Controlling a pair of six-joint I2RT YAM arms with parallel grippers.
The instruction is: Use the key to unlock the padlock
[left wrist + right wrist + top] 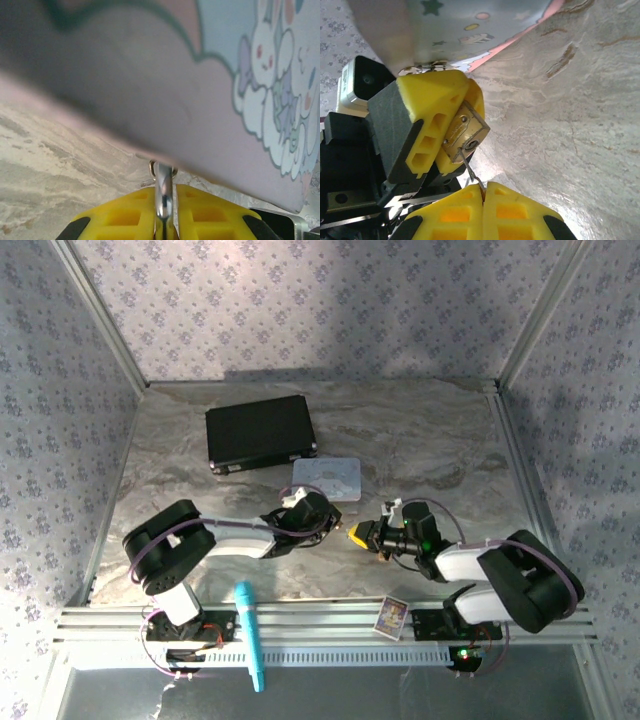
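The left gripper (164, 192) is clenched on the small brass-yellow padlock (465, 132): in the right wrist view the padlock's square body juts out tilted from between the yellow fingers (432, 107), keyhole face turned toward the right gripper (482, 187), and in the left wrist view a silvery strip, seemingly the shackle seen edge-on, runs up the seam between the two yellow pads. The right gripper is pressed closed on the tiny thin silvery key (468, 166), fingertips together with only the blade sticking out ahead of them; the blade slants up from the fingertips and its tip is just beside the keyhole, at the edge of the padlock's end, not in it. From above, the two grippers meet tip to tip, held over the grey marbled table (570, 125), the padlock and key between them. The pastel tin with a bunny print on its lid (260, 75) lies just beyond both grippers, looming close ahead of the left fingertips. A flat black rectangular case (260, 432) lies well beyond the left gripper, past the tin. Back behind the grippers, at the arm bases, a teal pen (250, 635) rests across the rail near the left base and a small printed card (393, 617) leans near the right base
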